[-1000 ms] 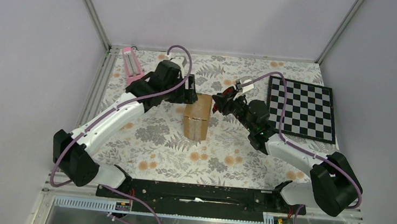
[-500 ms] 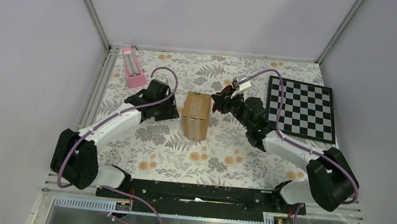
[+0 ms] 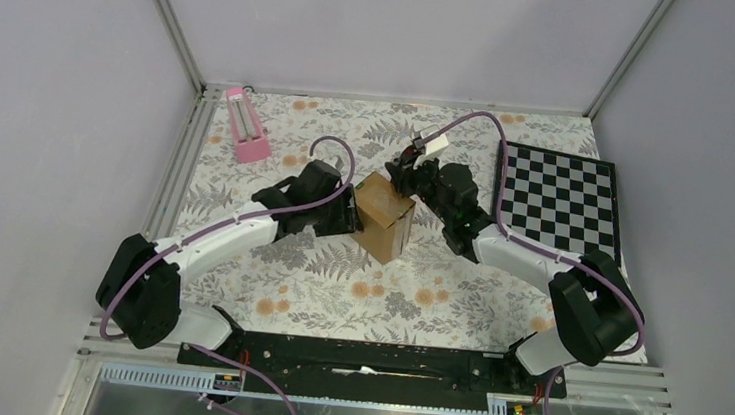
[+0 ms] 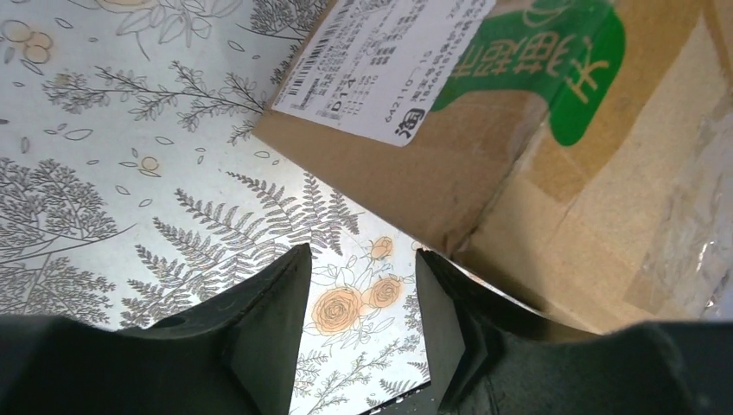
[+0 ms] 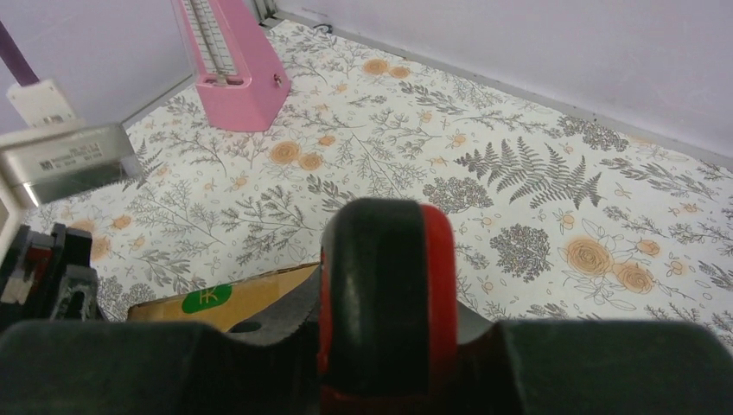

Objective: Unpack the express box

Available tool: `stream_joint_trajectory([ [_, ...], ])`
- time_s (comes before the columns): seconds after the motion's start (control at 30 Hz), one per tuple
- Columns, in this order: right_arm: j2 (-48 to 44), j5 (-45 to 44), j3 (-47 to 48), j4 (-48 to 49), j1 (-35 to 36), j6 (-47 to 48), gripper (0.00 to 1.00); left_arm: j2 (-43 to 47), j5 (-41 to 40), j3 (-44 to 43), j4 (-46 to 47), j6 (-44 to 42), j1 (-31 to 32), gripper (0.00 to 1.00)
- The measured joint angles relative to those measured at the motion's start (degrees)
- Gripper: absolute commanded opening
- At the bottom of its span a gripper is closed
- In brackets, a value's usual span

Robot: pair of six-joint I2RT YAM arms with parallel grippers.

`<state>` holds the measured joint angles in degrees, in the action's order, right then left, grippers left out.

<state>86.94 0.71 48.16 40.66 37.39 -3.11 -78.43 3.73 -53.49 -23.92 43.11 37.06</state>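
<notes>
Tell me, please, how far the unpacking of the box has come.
Nothing looks done yet: the box is shut, with tape over its seam. In hand: the left gripper, jaws open, is at its labelled side and the right gripper at its far corner. Left to do: cut the tape, open the flaps, empty it.

The express box (image 3: 384, 214) has turned cornerwise; the left tool (image 3: 346, 212) swung in to its left side, the right tool (image 3: 402, 176) closed on its far corner
</notes>
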Motion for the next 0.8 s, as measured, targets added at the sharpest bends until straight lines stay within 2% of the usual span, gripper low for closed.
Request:
stream_joint_trajectory([
  [0.2, -1.9, -1.1, -0.3, -2.3, 0.0, 1.4, 0.00, 3.5, -1.2, -1.0, -3.6, -2.4, -2.4, 0.54],
  [0.43, -10.9, -4.8, -1.5, -5.6, 0.1, 5.0, 0.00, 7.2, 0.2, -13.6, -11.2, -7.6, -2.3, 0.64],
  [0.57, -17.1, -5.8, -2.2, -8.1, 0.1, 6.1, 0.00, 5.3, 3.0, -22.6, -10.8, -9.4, -0.6, 0.64],
  [0.8, -31.6, -3.5, -7.4, -12.7, 0.6, 2.2, 0.00, -3.1, 6.8, -25.5, -8.7, -10.5, 0.9, 0.63],
])
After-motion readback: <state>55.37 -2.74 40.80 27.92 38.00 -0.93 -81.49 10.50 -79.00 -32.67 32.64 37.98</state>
